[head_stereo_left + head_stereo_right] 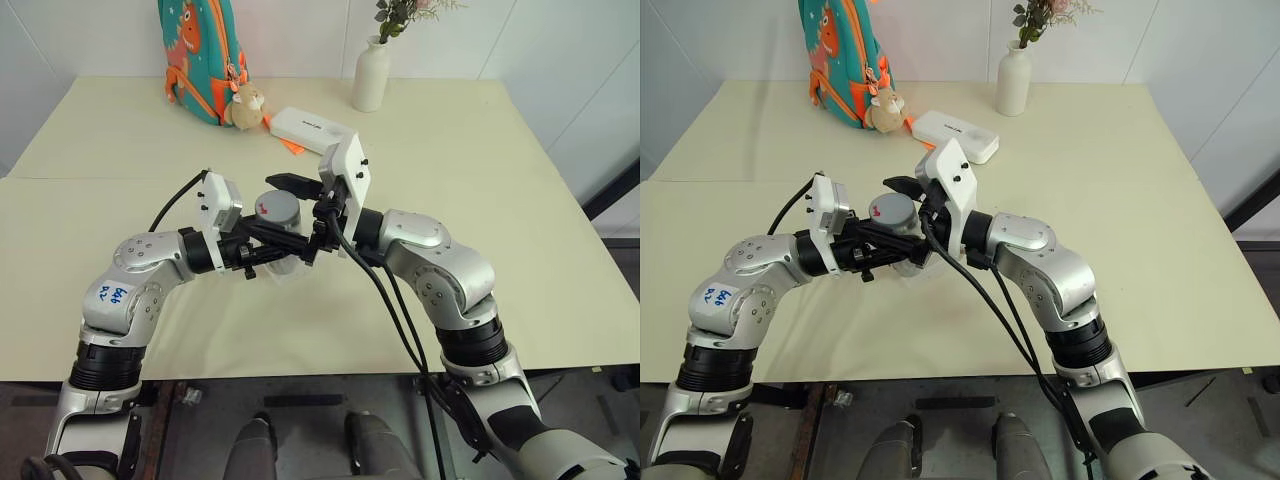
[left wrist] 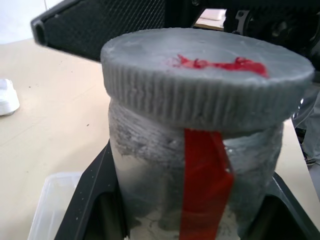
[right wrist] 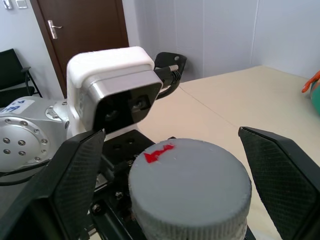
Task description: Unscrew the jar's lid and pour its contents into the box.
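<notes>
While the left claw (image 1: 268,250) pinches the jar (image 2: 200,185) by its body and holds it upright above the pale desk (image 1: 480,180), the right claw (image 3: 172,165) sits at lid height with its two black fingers (image 3: 75,185) spread wide, one on each side of the lid (image 3: 190,180) and not touching it. The grey ribbed lid, with a red mark on top, is on the jar. A red strip runs down the jar's side. The clear box (image 2: 52,205) lies on the desk just below the jar. Farther back on the desk stand a white vase (image 1: 371,75), a white oblong case (image 1: 312,127) and a teal backpack (image 1: 200,55) with a small plush toy (image 1: 245,105).
</notes>
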You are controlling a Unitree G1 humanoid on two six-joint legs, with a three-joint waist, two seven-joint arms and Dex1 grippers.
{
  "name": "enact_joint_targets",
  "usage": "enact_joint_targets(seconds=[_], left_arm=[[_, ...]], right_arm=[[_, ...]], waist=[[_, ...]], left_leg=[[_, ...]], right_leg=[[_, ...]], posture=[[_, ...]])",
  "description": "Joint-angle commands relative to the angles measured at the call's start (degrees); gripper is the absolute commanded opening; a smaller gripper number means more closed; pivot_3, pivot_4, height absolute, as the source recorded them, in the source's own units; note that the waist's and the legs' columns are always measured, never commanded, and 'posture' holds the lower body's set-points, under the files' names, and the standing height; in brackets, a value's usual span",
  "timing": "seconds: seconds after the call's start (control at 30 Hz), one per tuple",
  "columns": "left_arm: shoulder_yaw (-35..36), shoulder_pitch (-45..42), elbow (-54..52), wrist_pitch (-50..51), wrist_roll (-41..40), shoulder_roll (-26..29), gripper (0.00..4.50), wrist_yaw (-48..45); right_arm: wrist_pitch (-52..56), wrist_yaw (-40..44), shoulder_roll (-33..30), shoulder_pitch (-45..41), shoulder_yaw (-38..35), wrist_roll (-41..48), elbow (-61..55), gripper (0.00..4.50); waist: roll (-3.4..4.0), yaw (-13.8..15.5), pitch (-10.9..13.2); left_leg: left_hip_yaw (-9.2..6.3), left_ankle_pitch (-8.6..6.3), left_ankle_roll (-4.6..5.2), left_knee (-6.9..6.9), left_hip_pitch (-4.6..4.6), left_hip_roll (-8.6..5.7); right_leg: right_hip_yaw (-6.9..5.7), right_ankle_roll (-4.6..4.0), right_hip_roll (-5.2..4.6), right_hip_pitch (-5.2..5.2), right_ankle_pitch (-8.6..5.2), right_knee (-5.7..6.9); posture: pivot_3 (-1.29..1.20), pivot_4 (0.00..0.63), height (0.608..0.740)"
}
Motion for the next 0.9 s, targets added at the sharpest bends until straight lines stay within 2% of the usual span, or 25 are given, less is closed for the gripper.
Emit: enact_joint_targets(seconds=[0.03,0.13,0.27,0.5,0.8,0.9], left_arm=[[0.51,-0.04,-0.99,-1.53,0.16,-0.43,1.97,-0.51],[0.55,-0.04,-1.09,-1.57,0.22,-0.56,1.97,-0.56],[0.86,-0.19,-1.16,-1.42,0.05,-0.68,1.97,-0.56],[1.11,-0.70,-1.17,-1.68,-1.21,0.27,1.97,-3.72],[1.09,-6.56,5.68,-4.60,-6.22,2.94,1.97,-23.39],[0.64,-8.57,7.65,-5.34,-6.29,2.57,1.97,-26.27]], right_arm=[[-0.34,0.19,-0.25,-0.32,-0.62,0.73,-2.41,4.50],[-0.76,0.38,-0.34,-0.32,-0.54,0.56,-2.14,3.89],[-1.28,1.20,-1.08,-0.03,0.02,0.16,-1.88,2.58],[-2.39,3.57,-3.76,-0.82,-1.07,0.12,-0.33,2.56],[-1.89,27.96,-15.92,-6.68,-2.61,8.83,5.03,2.56],[-2.66,31.43,-17.15,-9.39,-2.40,9.06,7.51,2.56]], waist=[[0.00,0.02,0.00],[0.00,0.01,0.00],[0.00,0.01,0.00],[0.00,0.06,0.00],[0.03,0.07,0.02],[0.06,-0.15,0.04]], left_leg=[[0.00,0.00,0.00,0.00,0.00,0.00],[0.00,0.00,0.00,0.00,0.00,0.00],[0.00,0.00,0.00,0.00,0.00,0.00],[0.00,0.00,0.00,0.00,0.00,0.01],[0.00,0.00,0.01,0.05,-0.01,0.00],[0.00,-0.02,0.03,0.10,0.00,0.01]], right_leg=[[0.00,0.00,0.00,0.00,0.00,-0.01],[0.00,0.00,0.00,0.00,0.00,0.00],[0.00,0.00,0.00,0.00,0.00,-0.01],[0.01,0.00,0.01,0.00,0.00,0.00],[0.00,0.01,0.03,0.02,0.00,-0.02],[0.01,0.02,0.04,0.04,-0.01,-0.01]], posture=[[0.00,0.150,0.740],[0.00,0.150,0.740],[0.00,0.150,0.740],[0.00,0.150,0.740],[0.00,0.150,0.740],[0.00,0.150,0.740]])
